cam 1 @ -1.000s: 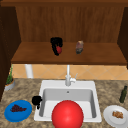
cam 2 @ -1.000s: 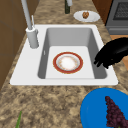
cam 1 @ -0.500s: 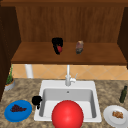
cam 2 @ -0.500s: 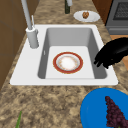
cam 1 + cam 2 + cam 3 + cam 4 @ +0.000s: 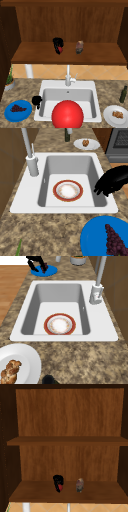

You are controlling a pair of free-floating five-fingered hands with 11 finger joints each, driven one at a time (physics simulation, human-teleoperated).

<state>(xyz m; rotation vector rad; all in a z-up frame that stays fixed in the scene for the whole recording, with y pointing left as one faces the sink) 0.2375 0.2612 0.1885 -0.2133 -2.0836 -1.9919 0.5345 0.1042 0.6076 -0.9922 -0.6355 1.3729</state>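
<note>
Hands well apart, one low and one high. Left robot hand (image 5: 37, 100) up in the air just off the left rim of the sink (image 5: 45, 85), fingers loose and drooping, holding nothing. Blue plate (image 5: 10, 116) with its grapes (image 5: 18, 108) just to that hand's outer side on the worktop, nearest thing to it. Red-rimmed dish (image 5: 67, 190) flat on the basin floor, below and inward of the fingertips, apart from them.

Right robot hand (image 5: 57, 42) up on the shelf (image 5: 37, 55), seemingly closed round a small red thing (image 5: 60, 50) that pokes out beneath the fingers, so the long axis runs roughly upright. Grey-brown jar (image 5: 79, 47) upright just to that hand's right, near but not touching. Faucet (image 5: 67, 75) well below, between shelf and basin. Right robot hand clearly nearer the shelf things, left nearer plate and sink.
</note>
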